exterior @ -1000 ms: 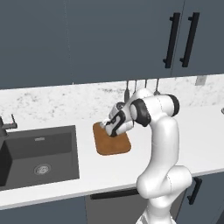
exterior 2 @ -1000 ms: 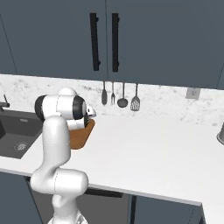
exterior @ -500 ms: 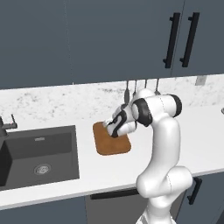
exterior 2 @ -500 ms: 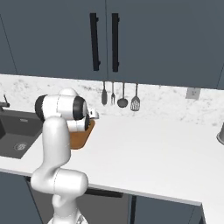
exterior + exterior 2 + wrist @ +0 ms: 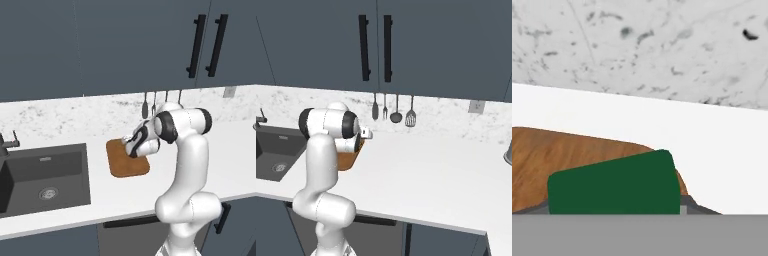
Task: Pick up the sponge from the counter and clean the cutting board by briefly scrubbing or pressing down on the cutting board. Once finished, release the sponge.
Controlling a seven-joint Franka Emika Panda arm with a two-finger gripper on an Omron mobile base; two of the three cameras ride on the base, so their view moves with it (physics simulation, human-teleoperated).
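The robot's 2-finger gripper [image 5: 131, 148] is clamped on the small sponge with its dark green top [image 5: 614, 185], holding it low over the flat brown wooden cutting board with rounded corners [image 5: 128, 165]. In the hand view the green face sits in front of the wood grain, near the board's rounded far corner; the finger tips themselves are hidden behind the sponge, and its yellow layer cannot be made out. Whether the sponge presses on the board or hangs just above it cannot be told. The white arm is folded, elbow high and forearm reaching down and toward the sink side, so the wrist covers the board's far right part in the left base view. In the right base view the arm hides most of the board, leaving a brown sliver. The board lies on the long plain white counter [image 5: 225, 165], beside the dark grey sink basin [image 5: 42, 176]. 4 dark utensils [image 5: 392, 111] hang on the speckled backsplash. No writing is legible anywhere.
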